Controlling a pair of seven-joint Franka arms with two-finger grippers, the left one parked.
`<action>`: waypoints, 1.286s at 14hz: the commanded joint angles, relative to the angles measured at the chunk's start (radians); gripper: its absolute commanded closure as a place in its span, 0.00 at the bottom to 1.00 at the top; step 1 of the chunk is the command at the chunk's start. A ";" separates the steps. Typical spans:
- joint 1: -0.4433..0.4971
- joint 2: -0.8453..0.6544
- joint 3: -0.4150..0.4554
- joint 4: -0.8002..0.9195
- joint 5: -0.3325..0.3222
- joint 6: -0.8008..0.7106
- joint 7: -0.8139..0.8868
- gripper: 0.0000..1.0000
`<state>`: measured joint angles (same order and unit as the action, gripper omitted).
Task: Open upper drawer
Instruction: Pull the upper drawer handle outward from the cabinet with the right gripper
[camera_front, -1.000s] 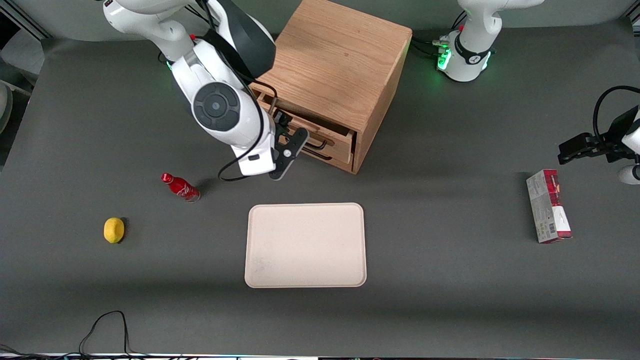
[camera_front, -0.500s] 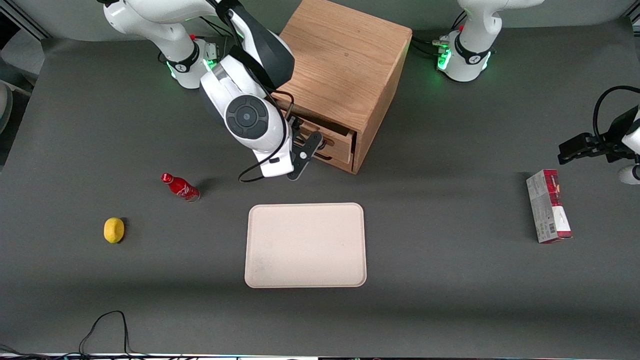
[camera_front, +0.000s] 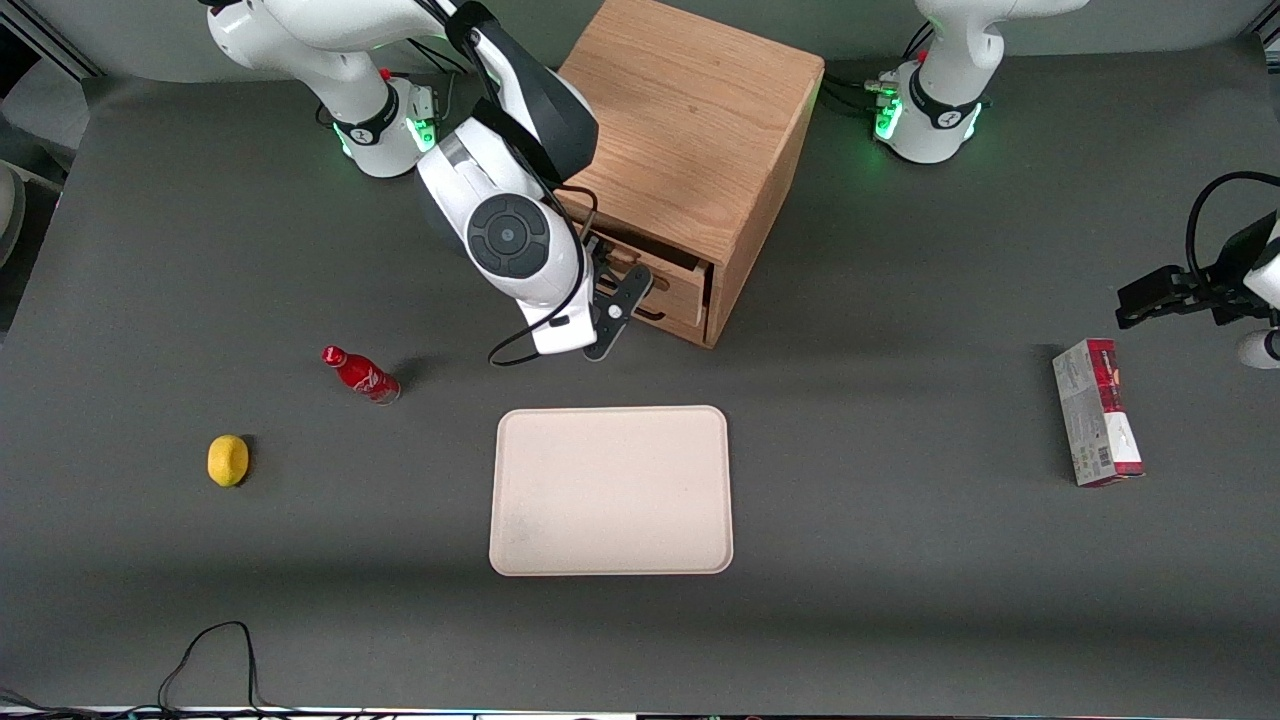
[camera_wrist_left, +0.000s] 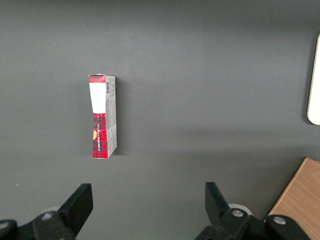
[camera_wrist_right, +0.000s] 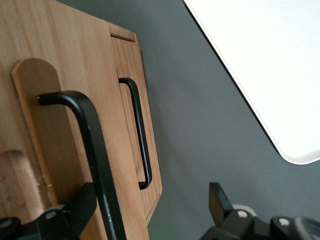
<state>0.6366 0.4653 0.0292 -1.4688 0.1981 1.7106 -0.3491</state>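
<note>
Gripper (camera_front: 622, 290) sits at the cabinet (camera_front: 690, 130) front, fingers spread wide and gripping nothing; one finger (camera_wrist_right: 80, 205) lies just beside the black handle (camera_wrist_right: 95, 150). Upper drawer (camera_front: 655, 272) stands pulled partway out of the cabinet, light oak front.

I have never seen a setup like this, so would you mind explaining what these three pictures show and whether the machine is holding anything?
Two white robot arms stand at a dark table. One picture looks down from the front; the other two come from cameras on the arms' wrists. The working arm's gripper is at the front of a wooden cabinet. Its wrist camera shows the open fingers astride the upper drawer's black handle, gripping nothing yet. On the table lie a tray, a red bottle, a lemon and a carton.
</note>
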 joint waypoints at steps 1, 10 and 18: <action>0.006 -0.011 -0.018 -0.018 0.017 0.027 -0.051 0.00; -0.037 0.001 -0.022 0.005 0.012 0.058 -0.093 0.00; -0.067 0.024 -0.023 0.038 0.007 0.058 -0.097 0.00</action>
<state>0.5823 0.4669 0.0067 -1.4639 0.1981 1.7674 -0.4161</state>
